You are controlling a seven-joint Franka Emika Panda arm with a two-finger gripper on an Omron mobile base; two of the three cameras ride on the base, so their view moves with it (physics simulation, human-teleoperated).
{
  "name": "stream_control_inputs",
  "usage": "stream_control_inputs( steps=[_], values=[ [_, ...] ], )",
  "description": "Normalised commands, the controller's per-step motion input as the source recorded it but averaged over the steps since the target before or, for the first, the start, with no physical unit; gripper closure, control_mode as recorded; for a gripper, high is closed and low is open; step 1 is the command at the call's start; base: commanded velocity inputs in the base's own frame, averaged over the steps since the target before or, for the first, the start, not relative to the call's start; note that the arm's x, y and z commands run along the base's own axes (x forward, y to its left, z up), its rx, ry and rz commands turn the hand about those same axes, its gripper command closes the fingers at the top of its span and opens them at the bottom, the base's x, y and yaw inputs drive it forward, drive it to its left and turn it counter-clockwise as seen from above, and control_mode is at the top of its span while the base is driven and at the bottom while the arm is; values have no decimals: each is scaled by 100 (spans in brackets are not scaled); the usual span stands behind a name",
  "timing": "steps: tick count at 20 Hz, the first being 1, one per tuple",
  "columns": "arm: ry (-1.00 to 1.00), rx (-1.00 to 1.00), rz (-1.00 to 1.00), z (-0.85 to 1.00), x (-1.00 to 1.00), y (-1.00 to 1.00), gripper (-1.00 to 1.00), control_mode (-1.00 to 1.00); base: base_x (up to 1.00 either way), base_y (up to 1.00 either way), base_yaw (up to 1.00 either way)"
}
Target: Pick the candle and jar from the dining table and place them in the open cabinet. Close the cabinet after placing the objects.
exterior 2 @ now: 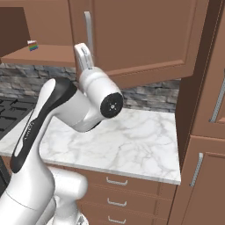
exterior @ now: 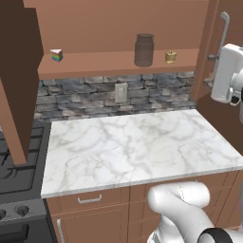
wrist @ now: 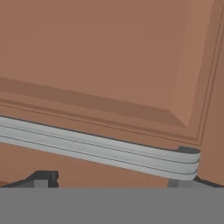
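The grey jar (exterior: 144, 50) and the small yellow-gold candle (exterior: 171, 57) stand side by side on the shelf (exterior: 104, 64) of the open brown cabinet. My gripper (wrist: 113, 180) is open and pressed close to the cabinet's right door (exterior 2: 145, 35). Its silver bar handle (wrist: 100, 148) runs across just beyond the fingertips, and nothing is held. In the base views the gripper (exterior: 213, 58) (exterior 2: 82, 50) sits against that handle (exterior: 224, 23) (exterior 2: 88, 26), to the right of the candle. The dining table is out of view.
A rainbow-striped wedge (exterior: 57, 55) sits at the shelf's left end. The cabinet's left door (exterior: 16, 80) swings out over the stove (exterior: 19, 175). Below lies the marble counter (exterior: 137, 142) with drawers. A tall brown cabinet (exterior 2: 206, 110) stands to the right.
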Motion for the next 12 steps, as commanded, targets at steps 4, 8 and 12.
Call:
stream_control_inputs(
  steps=[4, 8, 12],
  values=[
    [-3, 0, -15, 0, 55, 8, -100, -100, 0, 0, 0],
    [-3, 0, -11, 0, 57, 4, -100, -100, 0, 0, 0],
    [-3, 0, -8, 0, 49, 0, -100, -100, 0, 0, 0]
  ],
)
